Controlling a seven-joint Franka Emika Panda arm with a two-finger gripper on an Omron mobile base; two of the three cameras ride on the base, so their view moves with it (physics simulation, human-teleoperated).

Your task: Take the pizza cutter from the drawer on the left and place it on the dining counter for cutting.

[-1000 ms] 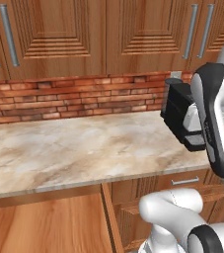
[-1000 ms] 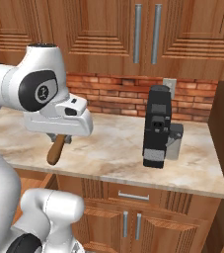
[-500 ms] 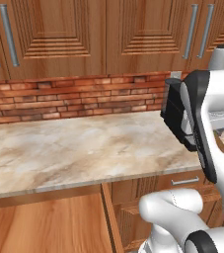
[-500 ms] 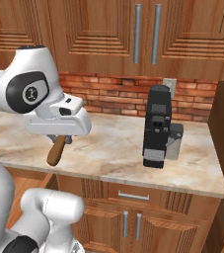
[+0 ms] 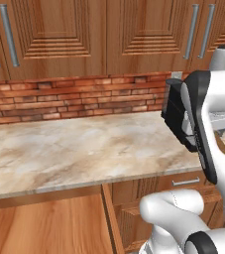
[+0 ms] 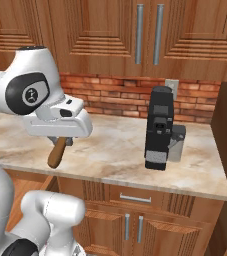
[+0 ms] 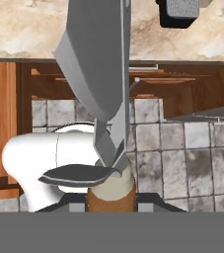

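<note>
Carrying the pizza cutter (image 6: 58, 151) is the step in hand, judged from where things lie.

Left base view: marble counter (image 5: 79, 149) with brick backsplash (image 5: 74, 96) ahead, black coffee machine (image 5: 176, 119) at its right end, partly behind the white arm. No dining island in sight, so the base likely needs to turn or drive before any placing.

Right base view: gripper (image 6: 60, 139) hangs above the near edge of the same counter. Brown wooden handle sticks out below the hand, tilted down and to the left. Coffee machine well apart to the right. A drawer (image 6: 50, 184) corner shows just below the counter edge, apparently open.

Hand view: jaws closed on the cutter's wooden handle at the bottom of the frame; grey guard and wheel blade rise away from the hand. Tiled floor (image 7: 182, 148) and cabinet fronts lie beyond.

To do it well: keep the grip firm and the wrist steady, since the blade end is heavy and could swing. Lift clear of the counter edge before swinging round. Mind the open drawer when the base moves.
</note>
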